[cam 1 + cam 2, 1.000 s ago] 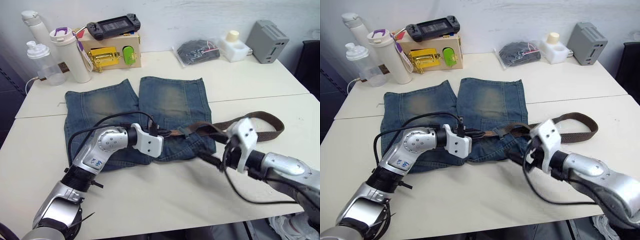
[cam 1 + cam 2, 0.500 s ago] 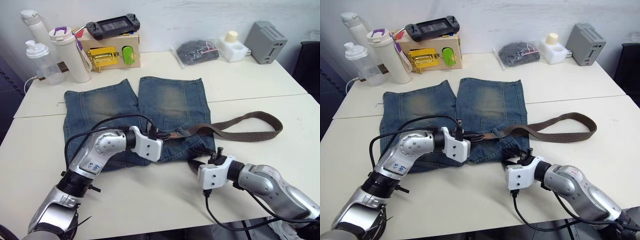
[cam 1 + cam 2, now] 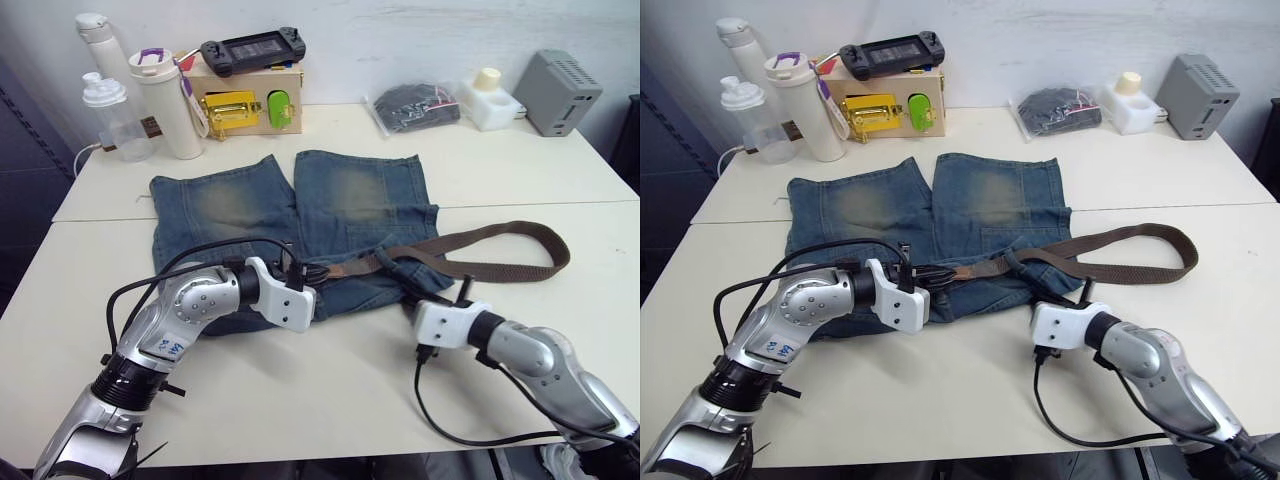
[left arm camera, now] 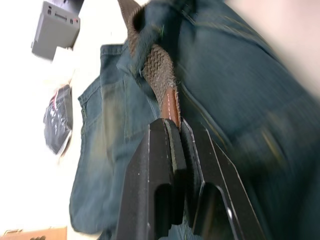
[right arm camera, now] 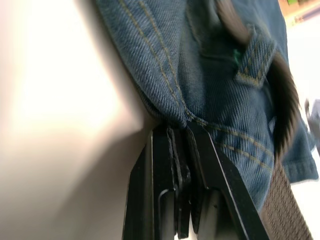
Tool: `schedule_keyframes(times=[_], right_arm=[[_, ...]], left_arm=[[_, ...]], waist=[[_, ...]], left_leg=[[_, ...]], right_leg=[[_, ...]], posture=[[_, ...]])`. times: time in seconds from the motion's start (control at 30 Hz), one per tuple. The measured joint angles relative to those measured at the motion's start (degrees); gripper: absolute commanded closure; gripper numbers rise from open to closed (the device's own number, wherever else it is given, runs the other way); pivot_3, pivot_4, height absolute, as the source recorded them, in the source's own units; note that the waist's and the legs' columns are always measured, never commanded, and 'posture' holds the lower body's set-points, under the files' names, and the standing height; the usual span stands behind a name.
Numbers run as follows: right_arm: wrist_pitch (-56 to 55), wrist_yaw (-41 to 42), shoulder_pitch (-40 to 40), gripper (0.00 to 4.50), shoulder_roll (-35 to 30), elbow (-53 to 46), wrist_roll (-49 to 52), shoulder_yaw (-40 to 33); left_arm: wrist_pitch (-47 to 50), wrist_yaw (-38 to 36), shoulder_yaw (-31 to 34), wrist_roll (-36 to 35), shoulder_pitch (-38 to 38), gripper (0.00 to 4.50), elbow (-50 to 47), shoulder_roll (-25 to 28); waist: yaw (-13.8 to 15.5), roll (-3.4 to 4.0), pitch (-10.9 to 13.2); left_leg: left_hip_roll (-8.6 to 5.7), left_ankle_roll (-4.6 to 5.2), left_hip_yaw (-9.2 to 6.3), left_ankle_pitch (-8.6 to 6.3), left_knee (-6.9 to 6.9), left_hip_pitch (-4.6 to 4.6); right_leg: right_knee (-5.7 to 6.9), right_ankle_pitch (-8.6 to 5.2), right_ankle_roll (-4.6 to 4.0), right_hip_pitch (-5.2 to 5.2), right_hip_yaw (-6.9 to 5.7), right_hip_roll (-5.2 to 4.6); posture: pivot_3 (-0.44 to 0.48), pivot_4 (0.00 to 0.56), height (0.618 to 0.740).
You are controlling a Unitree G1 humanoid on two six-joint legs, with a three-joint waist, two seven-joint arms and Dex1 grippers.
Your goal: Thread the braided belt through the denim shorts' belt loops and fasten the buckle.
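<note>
R gripper (image 5: pixel 182 132) has come down from beside the braided belt (image 3: pixel 500 268) to the denim shorts (image 3: pixel 350 205), now clenched on waistband edge; L gripper (image 4: pixel 175 137) keeps belt tip pinched. Means cloth braced for pulling. Belt passes one belt loop (image 5: pixel 255 60), rest looped on table at R.

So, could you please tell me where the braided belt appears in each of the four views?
Left eye: braided belt loops right of the denim shorts.
Right eye: same loop.
Left wrist: its tip sits in the left pincer.
Right wrist: through a belt loop.
Shared landmark: the shorts' waistband.
</note>
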Motion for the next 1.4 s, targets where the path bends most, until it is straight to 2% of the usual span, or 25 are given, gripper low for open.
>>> schedule_keyframes(times=[0.1, 0.23, 0.5, 0.6, 0.73, 0.83, 0.97, 1.07, 1.17, 1.23, 1.27, 1.4], right_arm=[[-1.07, 1.01, 1.79, 4.49, -3.55, 4.19, 0.88, -5.77], [-0.83, 1.80, 3.19, 4.49, -4.76, 7.67, 1.79, -10.28], [4.49, 4.83, 4.10, 4.49, -3.14, 4.59, 4.99, -12.35], [8.26, 6.33, 4.23, 3.40, -1.18, 1.85, 8.31, -13.11], [11.16, 8.44, 3.89, 1.66, -1.15, 0.11, 11.90, -14.74], [16.97, 12.27, 2.63, 0.15, -0.93, -2.75, 19.96, -17.80], [31.33, 15.54, -3.15, 0.07, -1.72, -6.17, 35.27, -25.92], [47.67, 13.62, -7.37, 0.07, -0.92, -9.87, 54.73, -29.88], [61.25, 2.52, -10.54, 0.07, 3.97, -9.76, 78.58, -29.42], [64.59, -5.11, -9.37, 0.07, 5.26, -9.31, 90.18, -26.58], [64.90, -7.37, -8.91, 0.07, 5.53, -9.17, 93.45, -25.77], [55.59, -29.20, -8.57, 0.07, 11.51, -4.87, 115.58, -19.91]], left_arm=[[-0.48, 1.01, 0.05, -0.01, 0.16, 4.50, 0.02, -0.01], [-1.85, 1.95, 0.05, 0.01, 0.46, 4.50, 0.04, 0.01], [-4.39, 3.25, 0.05, -0.30, 0.78, 4.50, 0.12, -1.02], [-4.77, 4.02, 0.12, -0.46, 0.70, 4.50, 0.23, -1.65], [-6.02, 5.29, 1.12, -0.71, 0.50, 4.50, 0.54, -2.12], [-8.11, 7.00, 1.87, -0.95, 0.11, 4.50, 1.70, -2.53], [-12.85, 10.04, 2.62, -0.48, -0.24, 4.50, 2.28, -2.94], [-15.78, 11.99, 3.46, 0.44, -0.26, 4.50, 2.64, -2.97], [-18.39, 13.61, 3.43, 1.68, -0.32, 4.50, 3.50, -3.36], [-19.31, 14.39, 3.43, 2.65, -0.32, 4.50, 4.01, -3.48], [-19.52, 14.59, 3.43, 3.00, -0.32, 4.50, 4.15, -3.48], [-21.14, 15.70, 3.35, 4.29, -0.35, 4.50, 4.32, -4.18]], waist=[[0.75, 0.01, 0.01], [1.27, 0.01, 0.01], [1.15, 0.01, 0.01], [0.97, 0.02, 0.01], [0.74, 0.02, 0.01], [0.57, 0.10, 0.06], [0.50, 0.16, 0.11], [0.39, 0.15, 0.11], [0.26, 0.13, 0.12], [0.51, 0.17, 0.14], [0.56, 0.16, 0.14], [0.40, 0.14, 0.13]], left_leg=[[-0.07, 0.06, -0.11, -0.03, 0.26, -0.11], [-0.06, 0.06, -0.10, -0.03, 0.32, -0.16], [-0.04, 0.06, -0.10, -0.03, 0.31, -0.17], [0.01, 0.06, -0.08, -0.03, 0.30, -0.17], [0.02, 0.06, -0.08, -0.03, 0.26, -0.16], [0.03, 0.06, -0.07, -0.03, 0.27, -0.17], [0.04, 0.06, -0.09, -0.03, 0.27, -0.19], [0.11, 0.06, -0.08, -0.04, 0.28, -0.19], [0.17, 0.06, -0.07, -0.05, 0.30, -0.22], [0.16, 0.08, -0.07, -0.05, 0.30, -0.26], [0.16, 0.09, -0.07, -0.05, 0.33, -0.26], [0.16, 0.10, 0.03, -0.06, 0.40, -0.27]], right_leg=[[0.06, 0.00, 0.00, 0.01, 0.00, 0.01], [0.08, 0.00, 0.00, 0.00, 0.01, 0.00], [0.08, 0.00, 0.00, -0.01, 0.02, 0.00], [0.06, 0.00, 0.00, -0.02, 0.01, 0.02], [0.06, 0.00, 0.00, -0.04, -0.01, 0.02], [0.03, 0.00, 0.00, -0.04, -0.01, 0.02], [0.00, 0.00, 0.00, -0.02, -0.03, 0.02], [-0.03, 0.00, 0.00, 0.00, -0.04, 0.02], [-0.06, 0.00, 0.00, 0.01, -0.04, 0.02], [-0.07, 0.00, 0.00, 0.00, -0.01, 0.01], [-0.06, 0.00, 0.00, 0.01, -0.01, 0.01], [-0.04, 0.00, 0.00, 0.00, 0.05, 0.00]], posture=[[0.000, 0.150, 0.645], [0.000, 0.150, 0.645], [0.000, 0.150, 0.645], [0.000, 0.150, 0.645], [0.000, 0.150, 0.645], [0.000, 0.150, 0.645], [0.000, 0.150, 0.645], [0.000, 0.150, 0.645], [0.000, 0.150, 0.645], [0.000, 0.150, 0.645], [0.000, 0.150, 0.645], [0.000, 0.150, 0.645]])
